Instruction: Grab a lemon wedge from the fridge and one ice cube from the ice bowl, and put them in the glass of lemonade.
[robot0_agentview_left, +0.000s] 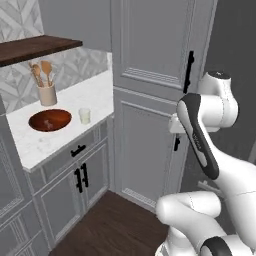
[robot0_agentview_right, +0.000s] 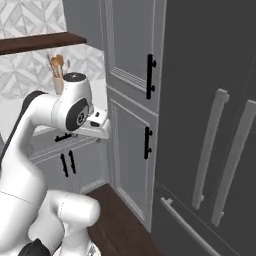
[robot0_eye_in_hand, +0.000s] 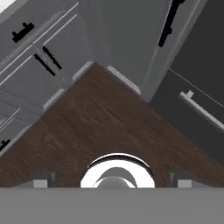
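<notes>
Nothing's been collected yet, by my reading: the tall dark grey double-door fridge is closed, so the lemon wedge must be behind those doors. The two-finger gripper points down at the dark wood floor, fingers spread wide, carrying nothing. On the white marble counter, near its front edge, the glossy reddish-brown wooden ice bowl sits beside the small clear glass of lemonade. Both pickups remain.

Ice bowl: glossy reddish-brown. Desk: white marble, faint veining. Fridge: dark grey, paler grey handles. Floor: dark brown woodgrain.
</notes>
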